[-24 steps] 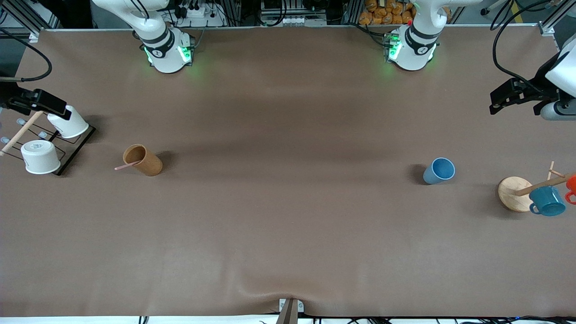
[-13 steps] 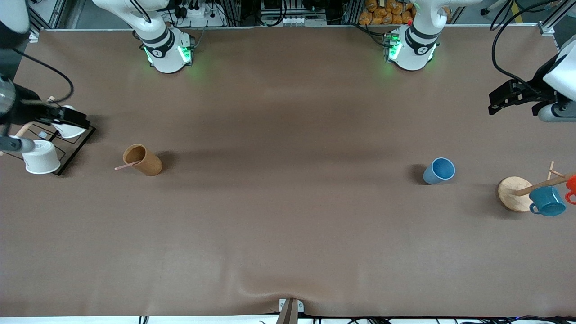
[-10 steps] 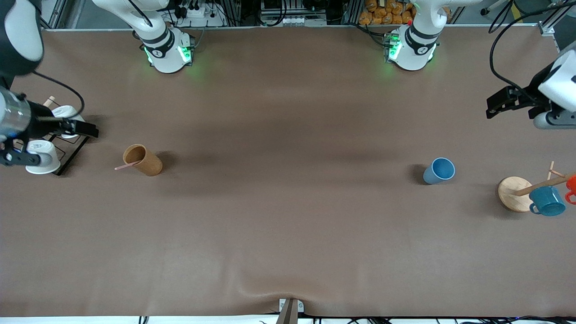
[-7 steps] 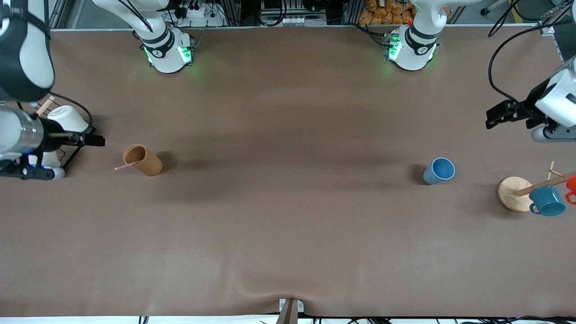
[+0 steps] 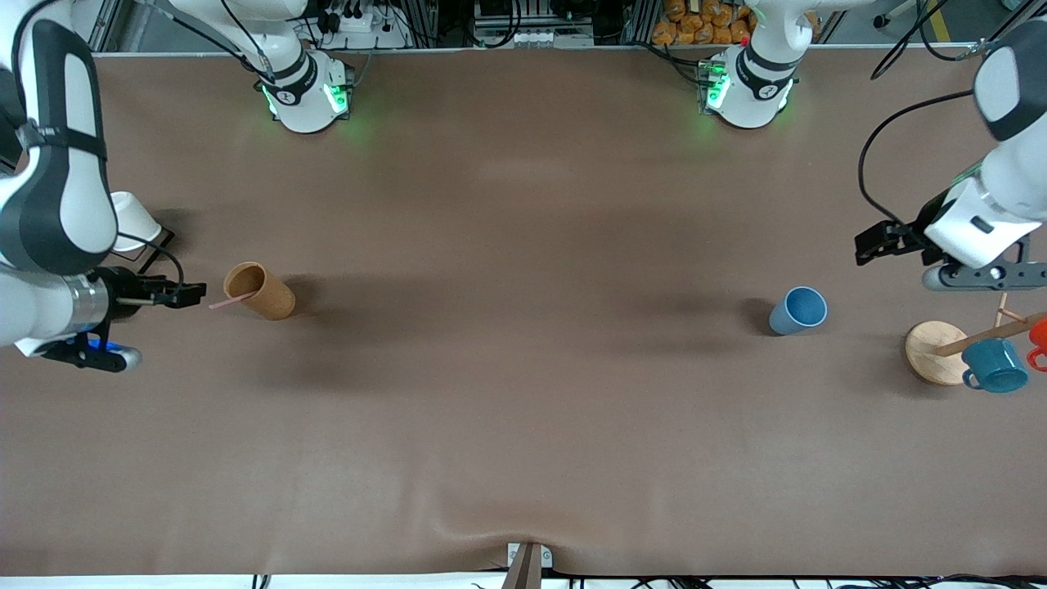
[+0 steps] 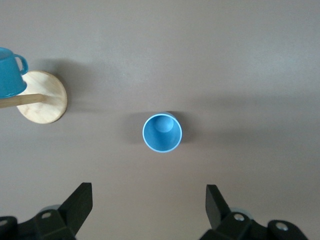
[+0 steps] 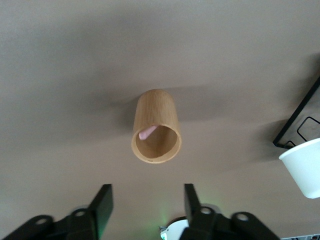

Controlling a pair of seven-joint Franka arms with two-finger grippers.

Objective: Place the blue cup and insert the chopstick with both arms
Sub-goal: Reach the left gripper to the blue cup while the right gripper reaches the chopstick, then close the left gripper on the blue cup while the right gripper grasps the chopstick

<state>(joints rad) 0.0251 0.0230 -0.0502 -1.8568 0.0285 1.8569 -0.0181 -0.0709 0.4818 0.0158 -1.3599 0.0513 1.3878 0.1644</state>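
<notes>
The blue cup (image 5: pixel 799 310) stands upright at the right of the front view, mouth up and empty (image 6: pixel 162 132), on the brown table (image 5: pixel 523 393). Above and right of it in the frame hangs the left gripper (image 5: pixel 869 245), forearm slanting down from the upper right corner, fingers (image 6: pixel 79 200) spread wide, holding nothing. Over at the left of the frame the chopstick (image 5: pixel 231 301) leans out of the brown cup (image 5: pixel 260 290), its pink end showing inside the mouth (image 7: pixel 147 132). The right gripper (image 5: pixel 195 291) is still high above the table, just beside the stick's outer tip in the frame, arm bent in from the left edge, jaws parted and empty. A teal mug (image 5: pixel 995 365) hangs by the wooden rack (image 5: pixel 936 352), lower right.
</notes>
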